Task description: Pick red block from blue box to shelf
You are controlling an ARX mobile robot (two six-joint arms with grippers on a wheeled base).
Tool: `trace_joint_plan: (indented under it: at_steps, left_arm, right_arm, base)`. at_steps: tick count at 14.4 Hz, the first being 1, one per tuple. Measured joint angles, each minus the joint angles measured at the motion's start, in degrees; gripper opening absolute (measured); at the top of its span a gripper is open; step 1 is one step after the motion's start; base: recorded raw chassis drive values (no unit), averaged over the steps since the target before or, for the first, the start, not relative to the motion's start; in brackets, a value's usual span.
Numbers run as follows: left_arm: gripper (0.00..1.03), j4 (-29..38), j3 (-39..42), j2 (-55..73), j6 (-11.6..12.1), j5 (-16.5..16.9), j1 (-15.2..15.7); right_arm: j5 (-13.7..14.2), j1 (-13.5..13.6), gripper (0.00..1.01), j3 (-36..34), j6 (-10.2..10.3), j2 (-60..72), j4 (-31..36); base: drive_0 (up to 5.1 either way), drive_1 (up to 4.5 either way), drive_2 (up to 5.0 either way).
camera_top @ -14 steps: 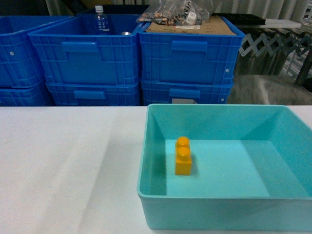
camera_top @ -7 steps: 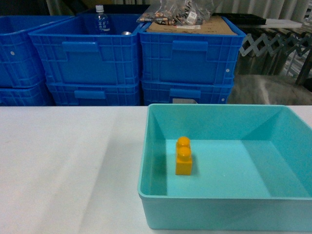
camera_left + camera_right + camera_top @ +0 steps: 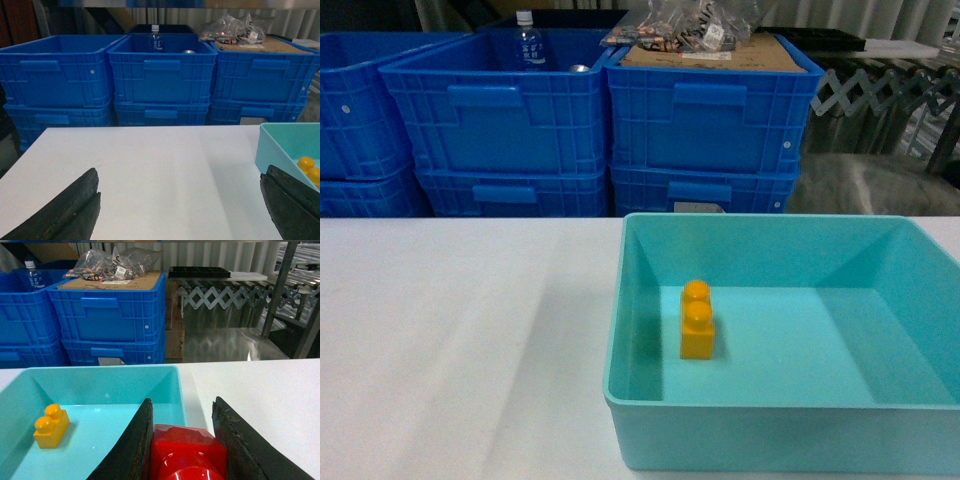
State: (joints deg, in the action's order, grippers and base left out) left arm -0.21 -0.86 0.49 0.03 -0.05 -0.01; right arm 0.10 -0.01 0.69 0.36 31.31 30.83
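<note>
The red block (image 3: 187, 450) is clamped between the black fingers of my right gripper (image 3: 182, 400), stud towards the camera. It hangs over the right rim of the blue box (image 3: 100, 372). In the head view the blue box (image 3: 760, 440) holds only an orange-yellow two-stud brick (image 3: 697, 320), and neither gripper shows there. My left gripper (image 3: 181, 170) stands wide open over bare white table, left of the box (image 3: 272, 145). Steel uprights of the shelf (image 3: 281, 282) rise at the far right in the right wrist view.
Stacked deep-blue ribbed crates (image 3: 590, 120) line the far side of the white table (image 3: 460, 340). One holds a water bottle (image 3: 525, 40); another carries cardboard and bagged parts (image 3: 700, 30). A folding scissor gate (image 3: 225, 295) stands beyond on the right.
</note>
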Motion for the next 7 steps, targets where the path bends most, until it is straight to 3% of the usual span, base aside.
trace_joint_plan:
  at_steps: [7]
  left_arm:
    - [0.98,0.0,0.0,0.0,-0.02,0.0,0.0]
  right_arm:
    - [0.0,0.0,0.29,-0.02,0.0,-13.25,-12.81]
  base:
    - [0.0,0.0,0.0]
